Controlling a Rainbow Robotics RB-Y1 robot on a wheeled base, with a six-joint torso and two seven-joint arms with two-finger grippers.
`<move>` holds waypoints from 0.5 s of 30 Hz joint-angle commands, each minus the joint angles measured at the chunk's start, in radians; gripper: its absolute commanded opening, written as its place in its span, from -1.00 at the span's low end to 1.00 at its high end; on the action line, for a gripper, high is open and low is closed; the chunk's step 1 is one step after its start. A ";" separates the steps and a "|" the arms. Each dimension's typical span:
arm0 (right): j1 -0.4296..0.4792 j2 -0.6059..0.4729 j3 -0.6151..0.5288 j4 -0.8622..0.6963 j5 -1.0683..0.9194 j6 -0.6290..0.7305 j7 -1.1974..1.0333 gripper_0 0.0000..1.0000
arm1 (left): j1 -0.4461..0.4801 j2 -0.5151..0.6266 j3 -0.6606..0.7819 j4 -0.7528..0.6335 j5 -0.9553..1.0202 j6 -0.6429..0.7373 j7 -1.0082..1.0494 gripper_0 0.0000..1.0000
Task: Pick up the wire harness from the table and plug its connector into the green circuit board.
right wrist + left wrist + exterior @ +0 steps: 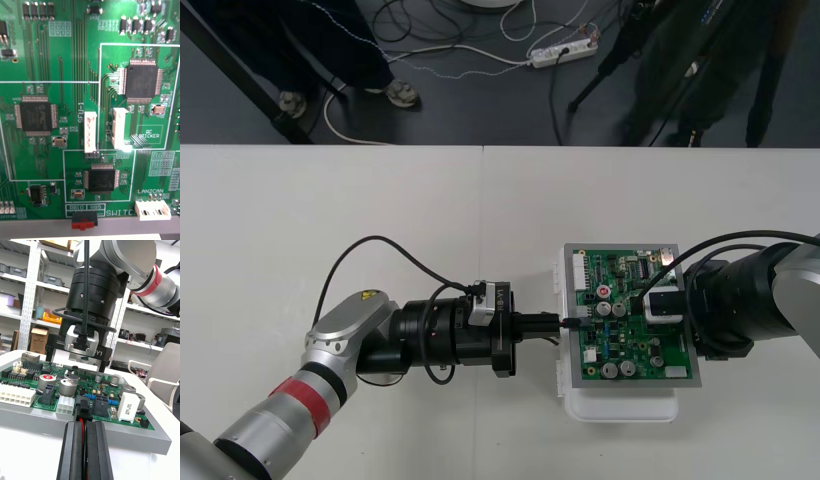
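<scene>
The green circuit board (630, 345) rests on its white base (620, 406) at the table's right. My left gripper (566, 323) reaches in level from the left, tips at the board's left edge. In the left wrist view this gripper (84, 438) is shut on the harness: a red wire (80, 422) runs up between the fingers to the small black plug (83, 406). The plug touches a black connector on the board (101, 392) edge; I cannot tell whether it is seated. My right gripper (660, 303) hovers at the board's right edge, its camera close above the board (75, 56).
Tall capacitors (67, 386) and white connectors (17, 394) stand on the board around the plug. The other gripper (84, 343) hangs just behind them. The left arm's black cable (380, 245) loops over the bare table left of the board.
</scene>
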 commanded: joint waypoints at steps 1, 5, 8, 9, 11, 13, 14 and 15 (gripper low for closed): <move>0.012 0.012 -0.032 -0.031 -0.013 -0.004 -0.016 1.00 | -0.036 -0.039 -0.030 -0.041 0.009 0.016 -0.034 -1.00; 0.012 0.010 -0.030 -0.031 -0.015 -0.004 -0.016 1.00 | -0.036 -0.043 -0.030 -0.041 0.007 0.016 -0.035 -1.00; 0.012 0.010 -0.032 -0.031 -0.015 -0.004 -0.016 1.00 | -0.039 -0.051 -0.030 -0.039 0.001 0.016 -0.034 -1.00; 0.012 0.010 -0.032 -0.031 -0.015 -0.004 -0.016 1.00 | -0.039 -0.054 -0.030 -0.041 -0.001 0.017 -0.032 -1.00; 0.012 0.012 -0.032 -0.031 -0.015 -0.004 -0.018 1.00 | -0.041 -0.057 -0.030 -0.041 -0.001 0.025 -0.032 -1.00; 0.012 0.010 -0.032 -0.031 -0.015 -0.004 -0.016 1.00 | -0.039 -0.059 -0.030 -0.041 -0.004 0.033 -0.032 -1.00; 0.012 0.012 -0.032 -0.031 -0.015 -0.004 -0.016 1.00 | -0.041 -0.057 -0.030 -0.041 -0.007 0.036 -0.032 -1.00; 0.012 0.012 -0.032 -0.031 -0.015 -0.004 -0.016 1.00 | -0.041 -0.059 -0.030 -0.039 -0.008 0.037 -0.032 -1.00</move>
